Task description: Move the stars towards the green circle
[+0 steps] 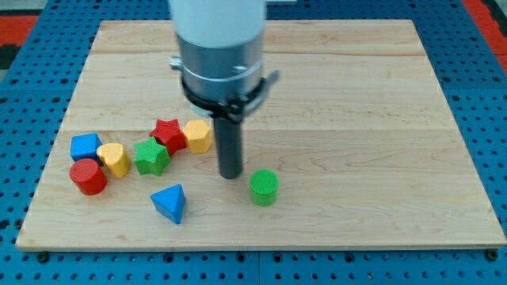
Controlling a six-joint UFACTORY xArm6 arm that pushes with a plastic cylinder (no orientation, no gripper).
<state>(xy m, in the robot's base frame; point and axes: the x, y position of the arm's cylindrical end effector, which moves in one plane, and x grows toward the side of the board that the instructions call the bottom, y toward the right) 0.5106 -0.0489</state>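
Observation:
The green circle point(264, 187) stands on the wooden board at lower middle. The red star point(168, 133) and the green star point(150, 156) lie to its left, touching each other. My tip point(230, 175) rests on the board just left of the green circle, a small gap apart, and right of the yellow hexagon point(197, 135), which touches the red star's right side. The rod hangs from a grey and white arm head point(220, 47) above.
A yellow heart point(116, 159), a red cylinder point(88, 176) and a blue block point(85, 146) cluster at the view's left. A blue triangle point(169, 203) lies near the bottom edge. The wooden board point(380, 119) sits on a blue pegboard.

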